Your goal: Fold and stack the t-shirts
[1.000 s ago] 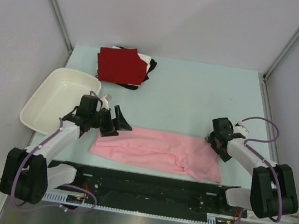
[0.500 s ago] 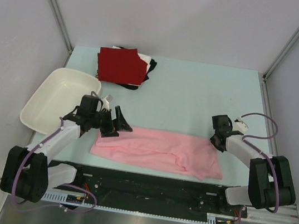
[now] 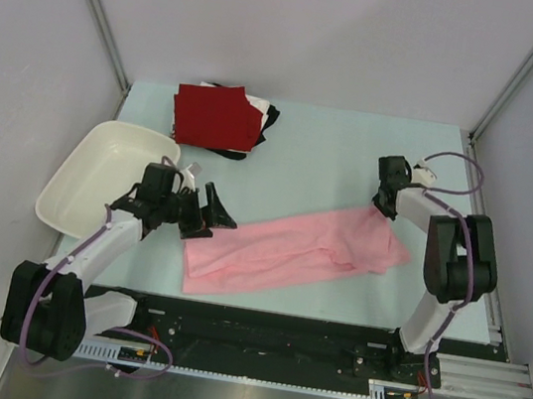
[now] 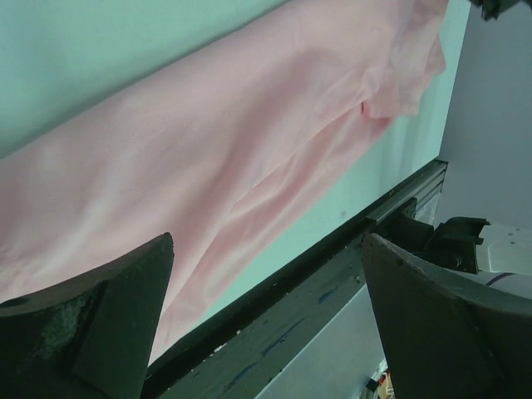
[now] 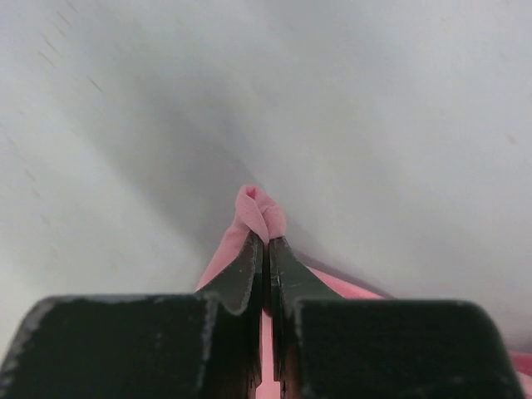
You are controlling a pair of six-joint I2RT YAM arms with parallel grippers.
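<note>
Right tool [image 5: 266, 249] pinches a bunched corner of the pink shirt [image 3: 284, 252]; the rest trails limp from it across the counter [image 3: 333, 159]. Left tool [image 4: 266, 324], spread wide, hovers by the far end. Likely light, floppy cloth; best gripped at corners.

T-shirts: 4.
- Loose: 1, the pink t-shirt [image 3: 294, 249], centre of the table [image 3: 333, 159] toward 6 o'clock.
- Folded, in one pile at 11 o'clock: 3 showing. The dark red t-shirt [image 3: 217, 117] lies on top; only the edges of the white t-shirt [image 3: 257, 106] and the black t-shirt [image 3: 271, 118] show.

Tub [image 3: 100, 170], white: 1, at 9 o'clock.

Grippers: 2, the left gripper [image 3: 213, 224] at 8 o'clock and the right gripper [image 3: 383, 205] at 3 o'clock.

Table: 1.
</note>
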